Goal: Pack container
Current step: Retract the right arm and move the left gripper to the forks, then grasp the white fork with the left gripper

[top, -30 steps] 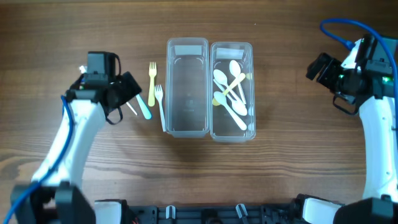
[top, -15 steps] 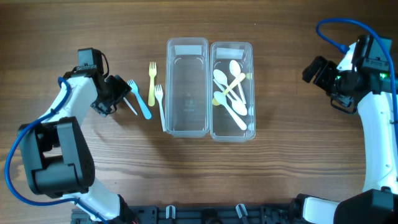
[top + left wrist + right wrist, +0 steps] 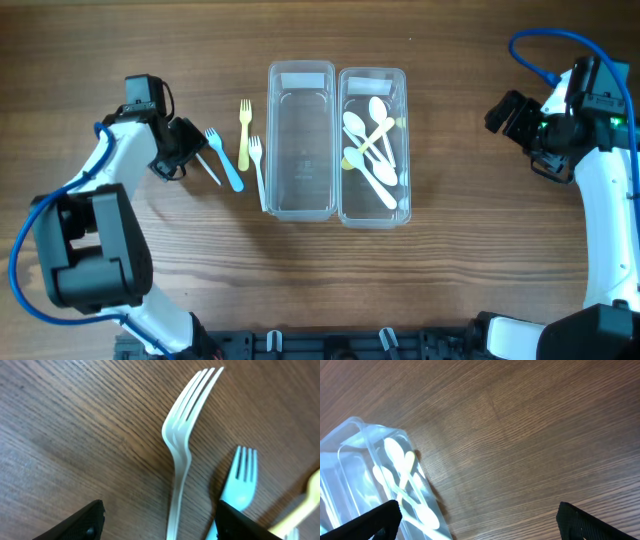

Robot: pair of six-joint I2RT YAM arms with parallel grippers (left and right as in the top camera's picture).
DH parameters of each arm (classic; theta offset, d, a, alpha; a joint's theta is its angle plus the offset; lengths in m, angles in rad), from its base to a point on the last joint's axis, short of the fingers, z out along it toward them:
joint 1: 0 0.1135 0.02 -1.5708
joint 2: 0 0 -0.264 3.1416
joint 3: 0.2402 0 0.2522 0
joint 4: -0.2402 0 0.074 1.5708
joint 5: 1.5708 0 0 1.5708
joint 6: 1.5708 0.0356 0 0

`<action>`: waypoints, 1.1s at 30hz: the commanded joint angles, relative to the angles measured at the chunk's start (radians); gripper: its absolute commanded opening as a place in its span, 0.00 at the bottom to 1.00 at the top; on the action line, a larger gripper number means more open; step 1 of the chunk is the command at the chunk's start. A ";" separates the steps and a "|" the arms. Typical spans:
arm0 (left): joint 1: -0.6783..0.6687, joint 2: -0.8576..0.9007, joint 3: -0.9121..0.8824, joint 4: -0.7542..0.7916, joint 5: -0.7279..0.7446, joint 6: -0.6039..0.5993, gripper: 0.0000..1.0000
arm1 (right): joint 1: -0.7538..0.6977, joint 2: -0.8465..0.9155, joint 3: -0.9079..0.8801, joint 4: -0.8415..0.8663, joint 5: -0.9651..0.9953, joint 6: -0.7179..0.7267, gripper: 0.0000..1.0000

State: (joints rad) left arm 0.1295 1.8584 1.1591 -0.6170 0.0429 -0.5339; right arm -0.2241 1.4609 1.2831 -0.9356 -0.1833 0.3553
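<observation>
A white fork (image 3: 177, 460), blue fork (image 3: 241, 485), yellow fork (image 3: 304, 506); brown wood-grained table (image 3: 75, 435).

The left pincer (image 3: 196, 154) is held low toward the left edge of the desk (image 3: 450, 280), jaws parted; the right pincer (image 3: 505, 113) is held near the right edge, spread wide.

Two clear rectangular containers stand side by side on the desk (image 3: 450, 280), long walls touching. The left container (image 3: 301, 140) is empty; the right container (image 3: 372, 80) holds white and cream spoons (image 3: 372, 152) lying crossed in a loose heap. Four plastic forks lie flat to their left: a white fork (image 3: 258, 170) just beside the left container's wall, then a yellow fork (image 3: 244, 135), a blue fork (image 3: 224, 160), and farthest out a second white fork (image 3: 181, 455)
</observation>
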 commanded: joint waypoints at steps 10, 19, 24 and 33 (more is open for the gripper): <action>-0.010 0.068 0.019 0.037 -0.011 0.093 0.54 | 0.000 0.015 -0.003 -0.024 -0.021 0.014 1.00; -0.010 0.142 0.019 -0.024 -0.014 0.055 0.40 | 0.000 0.015 -0.003 -0.028 -0.021 0.013 1.00; -0.010 0.148 0.019 -0.060 -0.019 0.055 0.31 | 0.000 0.015 -0.003 -0.035 -0.021 0.013 1.00; -0.010 0.147 0.019 -0.113 -0.060 0.061 0.04 | 0.000 0.015 -0.003 -0.048 -0.021 0.013 1.00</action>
State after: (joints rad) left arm 0.1249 1.9461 1.2110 -0.7158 -0.0132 -0.4713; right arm -0.2241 1.4609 1.2831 -0.9810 -0.1875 0.3553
